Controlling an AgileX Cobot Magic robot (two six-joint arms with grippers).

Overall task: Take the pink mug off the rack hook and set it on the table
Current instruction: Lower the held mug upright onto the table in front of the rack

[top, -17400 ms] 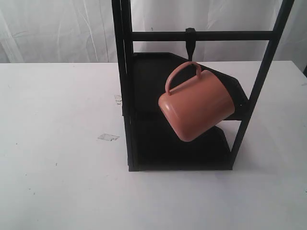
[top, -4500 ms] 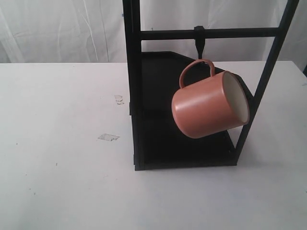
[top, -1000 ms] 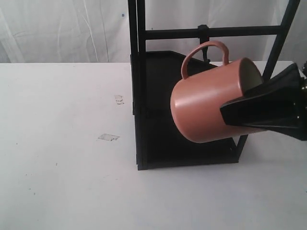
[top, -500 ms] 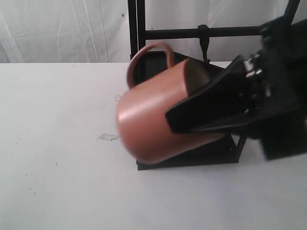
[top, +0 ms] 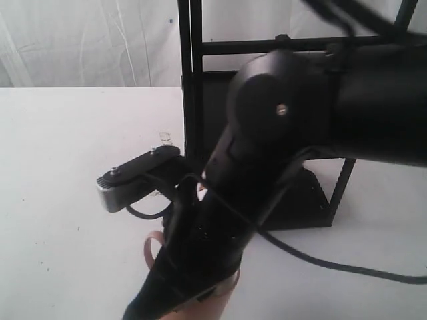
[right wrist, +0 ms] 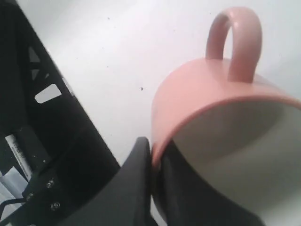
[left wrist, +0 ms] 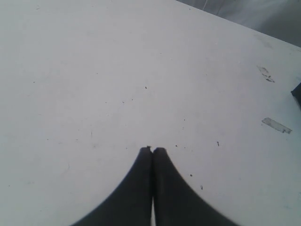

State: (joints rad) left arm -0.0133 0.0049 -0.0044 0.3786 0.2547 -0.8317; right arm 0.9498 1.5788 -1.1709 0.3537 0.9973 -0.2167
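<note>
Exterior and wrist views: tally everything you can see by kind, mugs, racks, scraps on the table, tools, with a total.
pink mug: 1
rack: 1
clear scraps: 2, a long scrap and a small scrap
tools: 2, the left tool shut on nothing, the right tool pinching the mug's wall
Total: 6

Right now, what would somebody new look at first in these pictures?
The big black right arm fills most of the exterior view, bent down in front of the rack. In the right wrist view its fingers pinch the rim of the pink mug, one outside and one inside, with the white table beyond. The left fingers are shut, holding nothing.
</note>
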